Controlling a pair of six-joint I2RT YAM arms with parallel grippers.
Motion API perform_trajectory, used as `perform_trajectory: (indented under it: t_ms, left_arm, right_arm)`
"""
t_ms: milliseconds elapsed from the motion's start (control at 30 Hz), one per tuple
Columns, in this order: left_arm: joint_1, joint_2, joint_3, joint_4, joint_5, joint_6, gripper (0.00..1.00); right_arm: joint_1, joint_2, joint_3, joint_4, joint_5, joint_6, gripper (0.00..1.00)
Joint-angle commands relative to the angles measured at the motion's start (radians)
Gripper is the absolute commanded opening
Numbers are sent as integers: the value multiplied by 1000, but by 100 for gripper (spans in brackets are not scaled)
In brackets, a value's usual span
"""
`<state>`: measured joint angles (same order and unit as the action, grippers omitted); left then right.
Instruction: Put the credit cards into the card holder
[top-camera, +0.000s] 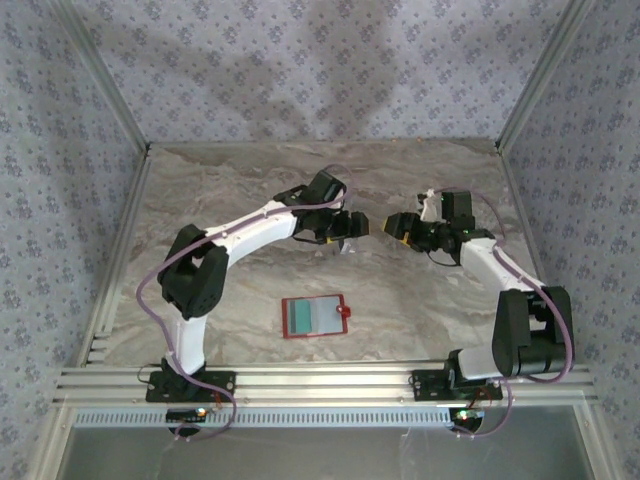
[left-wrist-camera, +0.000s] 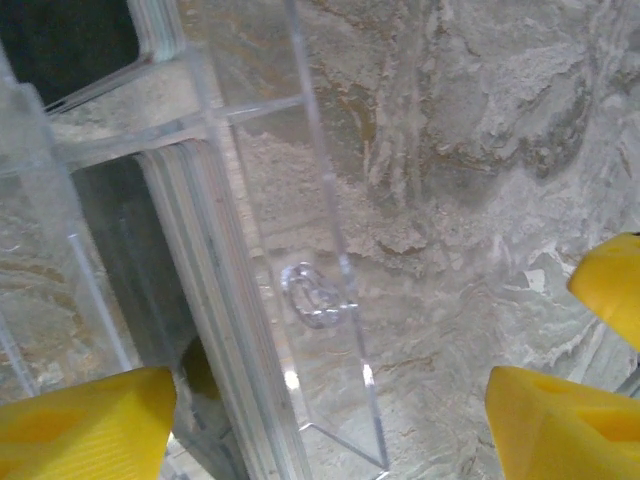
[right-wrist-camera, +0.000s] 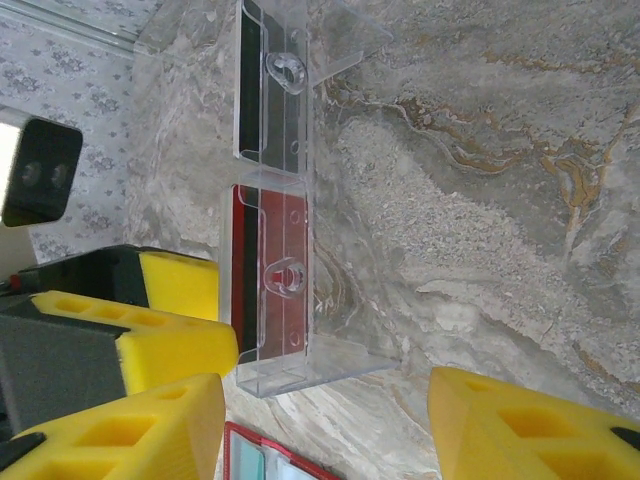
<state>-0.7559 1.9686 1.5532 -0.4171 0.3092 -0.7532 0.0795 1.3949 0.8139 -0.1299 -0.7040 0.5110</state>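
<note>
The red card holder (top-camera: 314, 335) lay flat on the marble table (top-camera: 420, 310), at the near middle between the two arm bases. Its long axis ran left to right with a slight tilt, and its red snap button (top-camera: 345, 312) sat at the right-hand edge, pointing toward the right arm's side. One card holder was in sight, and one teal-blue card (top-camera: 308, 316) lay within its red border, long side across the holder's; whether it sat in a pocket or merely on top could not be told. One clear acrylic stand (right-wrist-camera: 285, 190) with two compartments stood farther back. A dark edge showed behind one compartment's wall and a red-and-dark edge behind the other, both too edge-on to identify. The left arm (top-camera: 250, 228) stood up from its base, bent at the elbow and stretched rightward and away, with the left gripper (top-camera: 355, 226) at the middle of the table beyond the holder. Its yellow fingers (left-wrist-camera: 80, 425) were spread wide, released, the stand just ahead of them and nothing grasped. Just to its right the right gripper (top-camera: 393, 225) faced it nearly tip to tip, likewise released, its fingers (right-wrist-camera: 520, 430) partly open and clamping nothing. The right arm (top-camera: 485, 262) was folded at its elbow near the table's near right corner and reached leftward.
</note>
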Motion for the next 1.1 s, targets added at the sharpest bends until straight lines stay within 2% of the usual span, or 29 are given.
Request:
perform_trajectory:
  t_ms: [0,167,467,667,967,1067]
  left_arm:
    - [-8,-22,-8,57,57,-4,77]
    - [-9,-31,-14,68,97,13,63]
    - [-9,-69,-33,32,38,55,52]
    - [-10,-79,-36,26,42,72,34]
    - [-10,-93,-61,14,19,87,18]
    - [-9,-90,-51,-8,19,99,17]
  right_arm:
    - [-6,-8,-4,-7,-35,-17,58]
    - [0,3,-4,-11,-44,-20,57]
    - [36,45,7,-27,-72,-40,56]
    - [57,57,17,-46,-61,-62,55]
    - [74,83,35,-78,-72,-85,54]
    - [83,74,32,-82,-55,-90,54]
